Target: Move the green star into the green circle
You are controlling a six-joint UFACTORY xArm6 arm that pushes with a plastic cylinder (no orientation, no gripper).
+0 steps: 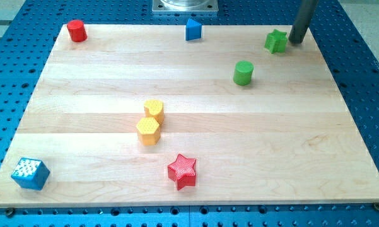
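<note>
Upper right of the frame: my tip (pixel 296 41) stands just to the right of the green star (pixel 276 41), close beside it and perhaps touching; the gap is too fine to call. The arm carries no pincer, only the dark rod, so there is nothing to be apart, together or clamped.

The green star sits near the board's (pixel 189 129) top edge at the upper right. The green circle (pixel 243 73) lies below and to the left of it, near but clearly apart, with bare wood between the two.

As for progress, the job looks barely begun. The star has not reached the circle, and the whole crossing is left to do. With my tip on the star's right side, a push would send it leftward; to meet the circle it would also need to travel down the frame, so the tip probably wants to work from the star's upper right.

Elsewhere:
- a red cylinder (pixel 77 30) at upper left
- a blue block (pixel 193 29) at top centre
- two yellow blocks (pixel 154 110) (pixel 149 131) touching at centre left
- a red star (pixel 182 171) at lower centre
- a blue cube (pixel 30 173) at lower left

None of these stands between star and circle.
</note>
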